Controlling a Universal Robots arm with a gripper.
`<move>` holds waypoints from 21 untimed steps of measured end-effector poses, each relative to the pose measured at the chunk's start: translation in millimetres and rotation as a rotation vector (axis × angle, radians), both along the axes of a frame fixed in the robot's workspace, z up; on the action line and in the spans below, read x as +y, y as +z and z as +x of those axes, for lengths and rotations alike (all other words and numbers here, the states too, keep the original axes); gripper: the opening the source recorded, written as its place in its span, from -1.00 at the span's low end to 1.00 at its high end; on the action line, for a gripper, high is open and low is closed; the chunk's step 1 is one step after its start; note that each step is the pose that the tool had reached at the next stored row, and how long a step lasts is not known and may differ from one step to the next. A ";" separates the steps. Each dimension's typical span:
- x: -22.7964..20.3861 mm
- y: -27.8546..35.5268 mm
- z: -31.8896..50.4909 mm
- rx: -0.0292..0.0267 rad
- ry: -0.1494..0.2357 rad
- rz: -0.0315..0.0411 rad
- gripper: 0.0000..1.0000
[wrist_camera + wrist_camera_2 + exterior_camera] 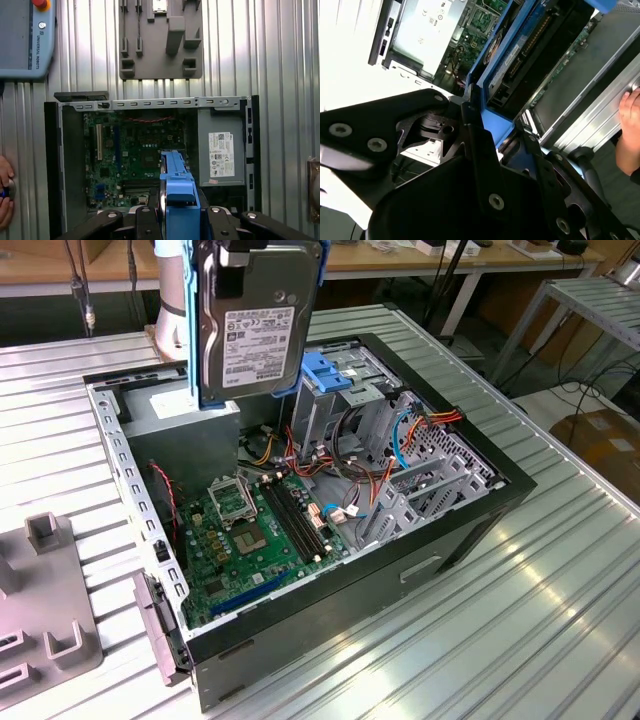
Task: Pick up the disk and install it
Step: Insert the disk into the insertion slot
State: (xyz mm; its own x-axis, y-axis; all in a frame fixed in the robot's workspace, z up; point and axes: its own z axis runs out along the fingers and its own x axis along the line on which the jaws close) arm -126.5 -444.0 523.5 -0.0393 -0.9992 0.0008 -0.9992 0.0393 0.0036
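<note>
Disk hangs upright in the air, pinched at its upper end by the jaws, which are pressed against the long sides of its blue rail. Its white label faces the exterior view. In the second wrist view the black jaws flank that blue rail, and the disk's dark underside runs away from them. In the first wrist view the rail sticks straight out from between them. Well below the jaws an open computer case sits on the ribbed metal table. Beneath the jaws inside it lie the green motherboard and, just beside that, the grey power supply with its white sticker. The metal drive cage, with a blue latch on top, stands lower than the jaws and toward the exterior view's right of them, next to a tangle of coloured cables. Farther from the jaws, toward the exterior view's left, a grey moulded fixture lies on the table outside the case. The arm's pale column rises behind the disk. A person's hand shows beside the case, apart from the jaws. A grey-blue control pendant lies on the table beyond the case.
</note>
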 end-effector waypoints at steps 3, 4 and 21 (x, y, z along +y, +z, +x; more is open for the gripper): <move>-6.2 -0.1 0.0 0.0000 0.000 0.0001 -0.26; -9.0 -0.1 0.0 -0.0001 0.000 0.0001 -0.26; -61.9 -0.6 0.3 0.0001 0.000 0.0001 -0.26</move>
State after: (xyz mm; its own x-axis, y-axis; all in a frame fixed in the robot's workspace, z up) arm -126.2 -505.9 522.8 -0.0393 -0.9992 0.0007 -0.9992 0.0393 0.0037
